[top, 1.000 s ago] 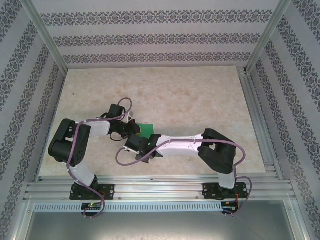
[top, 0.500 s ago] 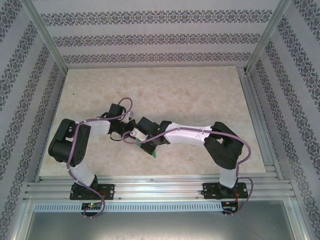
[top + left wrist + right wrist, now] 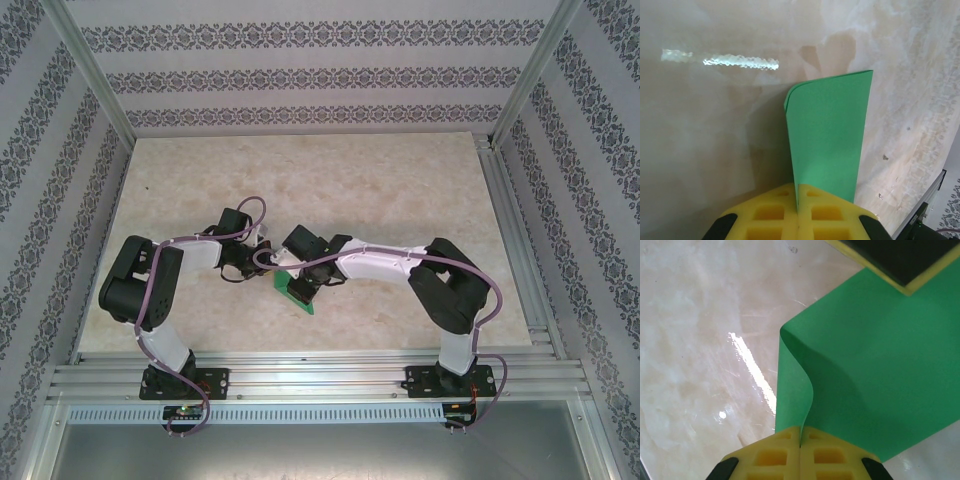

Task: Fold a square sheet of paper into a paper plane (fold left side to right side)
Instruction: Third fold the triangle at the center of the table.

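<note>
Lying slightly nearer the arms than the middle of the table [image 3: 400, 180], the paper [image 3: 296, 292] is seen from above as a small green patch under the two wrists, which cover part of it.

In the left wrist view the paper is doubled over into two layers. Their far edges are nearly matched, and a small gap is noted at the rounded upper-left corner. A shadow is cast on the table to its left.

The left claw [image 3: 797, 200] is clenched on the near end of the paper. Its yellow pads [image 3: 770, 217] are pressed together and the sheet is caught between them.

The right claw [image 3: 800, 437] is likewise clenched, with an edge of the paper pinched between its own yellow pads [image 3: 830, 457]. From that pinch the sheet rises in an S-shaped curl and spreads out flat toward the right. At the upper right of that view, a black finger edged in yellow is recorded against the far corner of the paper.

From above, the two claws are found close together at the paper, the left one at its far-left side. A streak of glare is noted on the glossy, marbled table in both wrist views.
</note>
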Controlling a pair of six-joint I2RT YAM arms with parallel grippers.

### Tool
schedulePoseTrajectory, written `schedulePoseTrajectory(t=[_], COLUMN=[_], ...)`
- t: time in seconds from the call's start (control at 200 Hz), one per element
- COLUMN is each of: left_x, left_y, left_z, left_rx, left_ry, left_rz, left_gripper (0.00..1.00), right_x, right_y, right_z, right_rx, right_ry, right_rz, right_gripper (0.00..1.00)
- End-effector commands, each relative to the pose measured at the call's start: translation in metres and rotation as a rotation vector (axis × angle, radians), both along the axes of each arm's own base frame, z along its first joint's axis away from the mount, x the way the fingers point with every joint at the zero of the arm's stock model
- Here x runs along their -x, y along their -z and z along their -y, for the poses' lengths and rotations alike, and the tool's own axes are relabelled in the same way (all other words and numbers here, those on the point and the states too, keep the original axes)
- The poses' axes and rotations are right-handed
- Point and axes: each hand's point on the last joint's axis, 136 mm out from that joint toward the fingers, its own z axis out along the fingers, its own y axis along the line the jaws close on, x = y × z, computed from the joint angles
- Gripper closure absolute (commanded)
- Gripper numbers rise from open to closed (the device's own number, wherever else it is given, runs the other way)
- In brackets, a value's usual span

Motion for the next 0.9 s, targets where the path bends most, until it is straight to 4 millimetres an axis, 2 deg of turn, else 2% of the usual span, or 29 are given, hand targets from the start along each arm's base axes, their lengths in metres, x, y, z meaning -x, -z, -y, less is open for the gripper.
schedulePoseTrajectory(t=[0.0, 0.574, 0.894], left_x=[-0.007, -0.008, -0.007], left_y=[0.001, 0.003, 0.004], left_z=[-0.003, -0.003, -0.003], left_rx=[-0.016, -0.017, -0.02], left_ry=[0.003, 0.007, 0.006], left_rz=[0.009, 0.005, 0.005], left_gripper=[1.0, 1.0, 1.0], right_x=[-0.002, -0.016, -0.022], right_y=[0.007, 0.021, 0.017], right_z=[-0.001, 0.004, 0.003], right_rx=[-0.022, 0.001, -0.015], right_ry=[0.015, 0.06, 0.078], right_rz=[-0.035, -0.056, -0.039], right_gripper=[1.0, 1.0, 1.0])
